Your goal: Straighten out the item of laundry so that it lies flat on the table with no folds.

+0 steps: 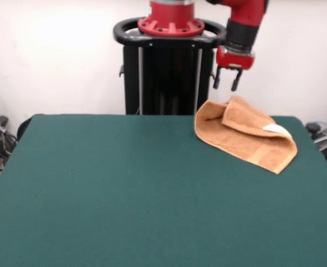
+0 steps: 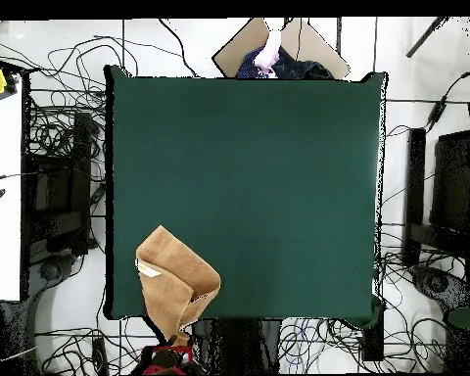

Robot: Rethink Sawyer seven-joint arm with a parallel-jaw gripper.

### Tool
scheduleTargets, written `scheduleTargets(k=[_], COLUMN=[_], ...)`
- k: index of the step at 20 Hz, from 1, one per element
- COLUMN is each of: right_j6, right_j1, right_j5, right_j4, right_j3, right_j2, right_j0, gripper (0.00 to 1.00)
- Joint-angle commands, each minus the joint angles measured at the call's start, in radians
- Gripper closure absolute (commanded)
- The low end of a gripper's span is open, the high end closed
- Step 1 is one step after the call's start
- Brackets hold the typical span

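The orange-tan towel (image 1: 244, 133) lies folded over on itself at the far right corner of the dark green table (image 1: 124, 194), with its small white tag (image 1: 277, 129) showing on top. In the overhead view the towel (image 2: 175, 279) sits at the bottom left corner of the table (image 2: 268, 176), partly over the edge. My gripper (image 1: 228, 82) hangs in the air above the towel's far edge, open and empty, not touching the cloth. In the overhead view only the red wrist (image 2: 167, 358) shows at the bottom edge.
The black pedestal (image 1: 169, 72) stands behind the table's far edge. An open cardboard box with cloth items in it shows beyond the table's top edge in the overhead view. Cables (image 2: 58, 166) lie on the floor around the table.
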Motion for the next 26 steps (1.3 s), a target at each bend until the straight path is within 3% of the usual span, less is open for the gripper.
scheduleTargets(k=[1, 3, 7, 13, 19, 26], right_j6=[0.114, 0.106, 0.082, 0.104, 0.120, 0.160], right_j1=[-0.112, -0.169, -0.231, -0.156, -0.064, -0.003], right_j5=[0.069, 0.139, 0.239, 0.196, 0.160, 0.079], right_j4=[0.048, 0.036, 0.074, 0.148, 0.135, 0.140], right_j3=[-0.113, -0.113, -0.137, -0.222, -0.274, -0.271], right_j2=[0.022, 0.066, 0.071, 0.023, 0.099, 0.093], right_j0=[-0.077, -0.117, -0.109, -0.043, -0.099, -0.079], gripper=[0.00, 0.00, 0.00, 0.00, 0.00, 0.00])
